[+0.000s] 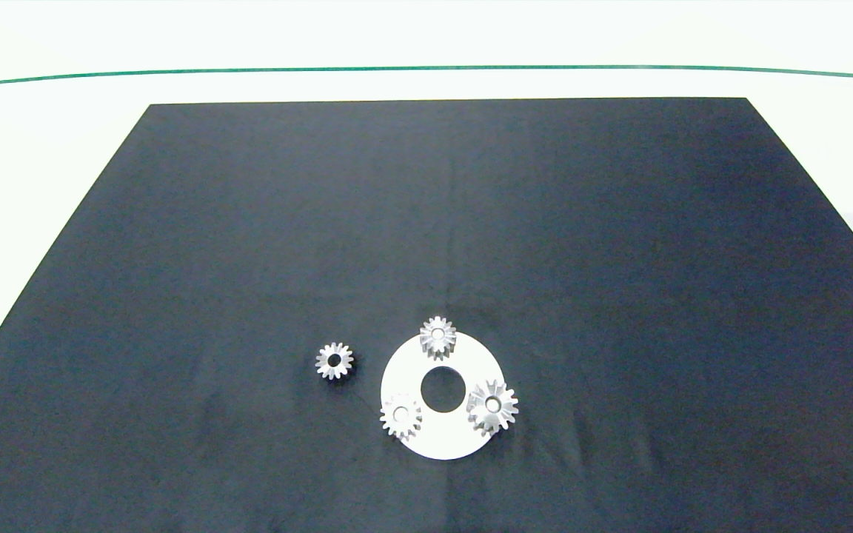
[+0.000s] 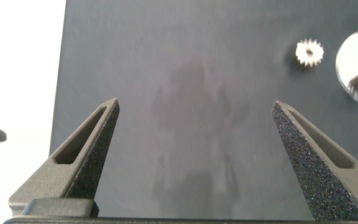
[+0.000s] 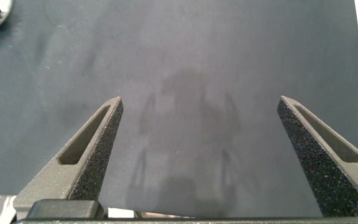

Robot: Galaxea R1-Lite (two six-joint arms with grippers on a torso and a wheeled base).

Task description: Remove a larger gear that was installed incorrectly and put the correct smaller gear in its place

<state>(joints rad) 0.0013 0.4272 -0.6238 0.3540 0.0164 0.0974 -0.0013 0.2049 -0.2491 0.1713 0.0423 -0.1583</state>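
1. big gear [image 1: 492, 406] sits on white disc [image 1: 437, 437], right side; wrong one, has to come off.
2. spare small gear [image 1: 335, 360] on mat [image 1: 249, 259] just left of disc, ready to swap in.
3. left gripper [image 2: 194, 137] & right gripper [image 3: 201, 134] both spread wide, empty, over bare mat, away from the disc.

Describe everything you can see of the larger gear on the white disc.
The larger gear is shiny silver, metal by its look, with long teeth that flare outward and a small round hole in its centre. It is clearly wider than the three small gears. It lies flat on the white disc, at the disc's right edge, its outer teeth reaching past the rim over the dark mat. No gripper touches it, and it touches no other gear.
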